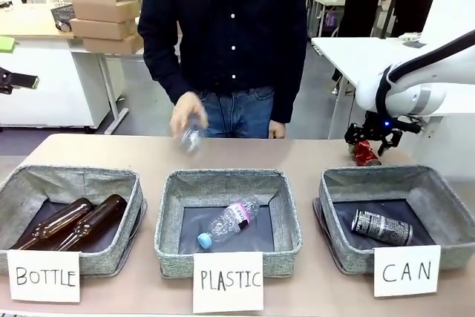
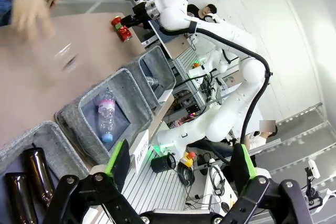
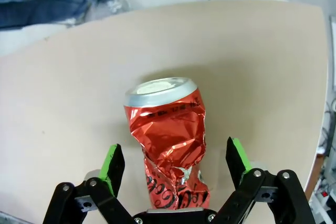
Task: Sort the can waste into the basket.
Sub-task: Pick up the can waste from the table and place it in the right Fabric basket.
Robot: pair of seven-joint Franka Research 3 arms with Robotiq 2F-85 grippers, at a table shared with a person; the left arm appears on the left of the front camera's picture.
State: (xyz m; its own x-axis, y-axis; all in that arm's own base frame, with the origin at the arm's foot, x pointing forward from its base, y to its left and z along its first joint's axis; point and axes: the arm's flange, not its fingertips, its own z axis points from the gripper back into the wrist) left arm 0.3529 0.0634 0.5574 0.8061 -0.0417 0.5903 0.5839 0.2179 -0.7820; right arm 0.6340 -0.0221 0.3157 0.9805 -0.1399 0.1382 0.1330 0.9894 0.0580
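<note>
The dented red can (image 3: pixel 170 140) lies on the table behind the CAN basket (image 1: pixel 451 197). My right gripper (image 3: pixel 174 160) is open and straddles it, with a gap between each green pad and the can. From the front, the right gripper (image 1: pixel 367 145) sits low over the red can (image 1: pixel 365 157). The dark grey can (image 1: pixel 381 227) lies inside the CAN basket. My left gripper (image 2: pixel 181 163) is open and holds nothing, high off the table's left side. The left wrist view also shows the red can (image 2: pixel 125 34) far off.
A person's hand (image 1: pixel 184 115) holds a clear plastic bottle (image 1: pixel 191 139) above the far middle of the table. The PLASTIC basket (image 1: pixel 169 217) holds one clear bottle (image 1: pixel 230 222). The BOTTLE basket (image 1: pixel 22 183) holds two brown bottles (image 1: pixel 82 220).
</note>
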